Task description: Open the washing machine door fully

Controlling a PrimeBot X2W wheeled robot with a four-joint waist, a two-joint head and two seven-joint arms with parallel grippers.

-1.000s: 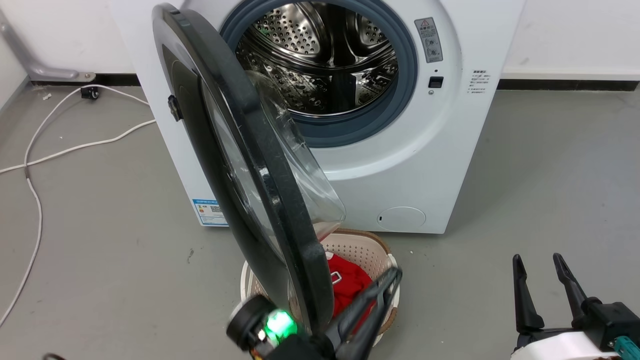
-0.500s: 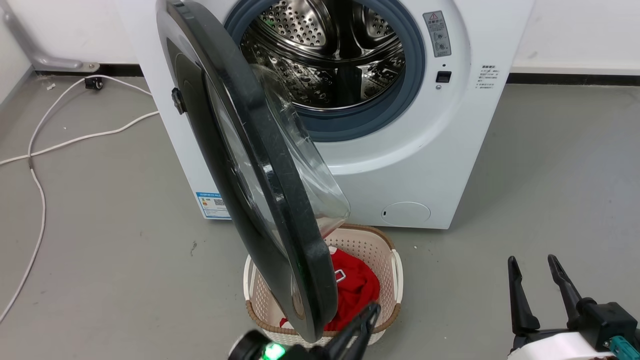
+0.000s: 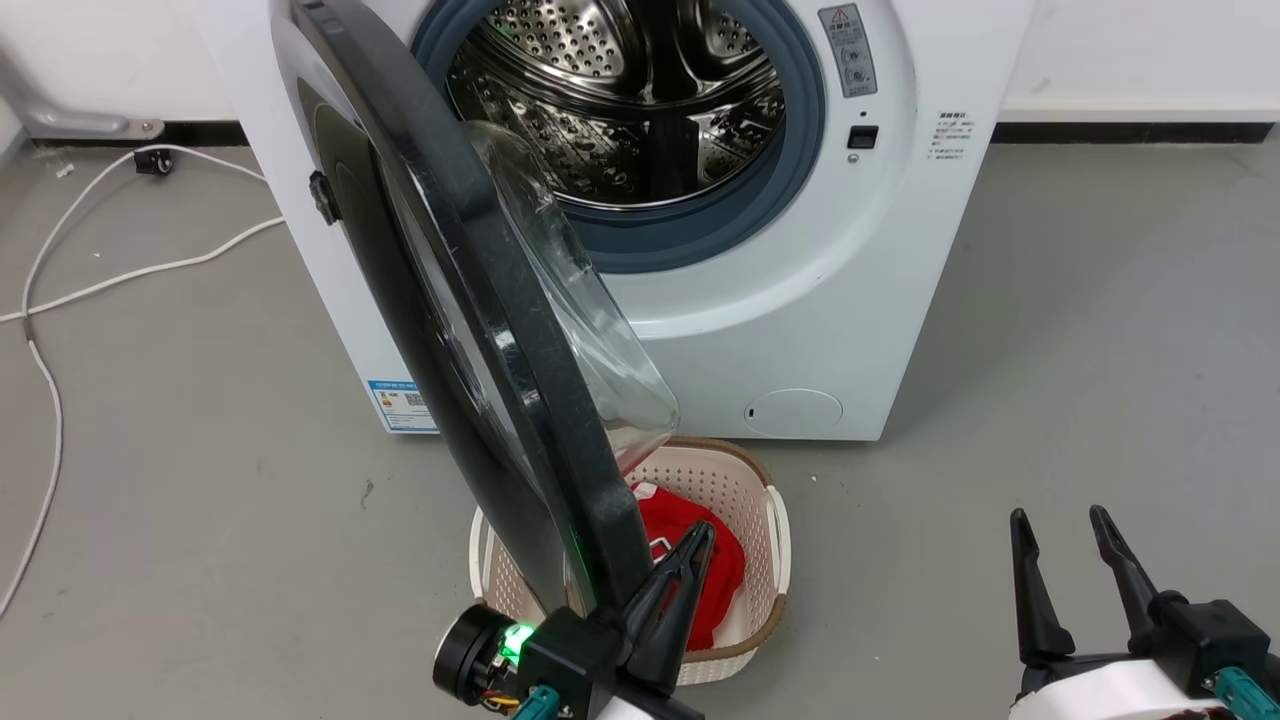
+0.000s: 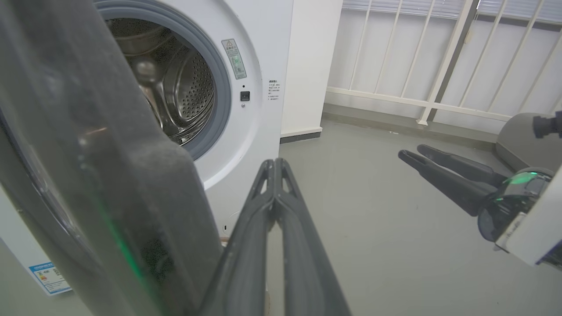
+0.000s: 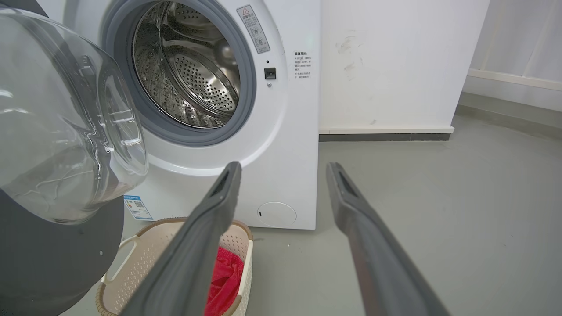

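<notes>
White washing machine [image 3: 850, 330] against wall, drum exposed; washing machine door [image 3: 480, 300] hinged on robot's left, standing roughly half open, edge-on to head camera, hanging over laundry basket [image 3: 778, 540] with red garment [image 3: 725, 570]; swing judged incomplete. Left gripper [image 3: 703, 530] low beside door's free rim, inner side, fingers pressed together on nothing, placed to push door outward; contact unconfirmed. Right gripper [image 3: 1058, 515] well apart, fingers spread, idle.
</notes>
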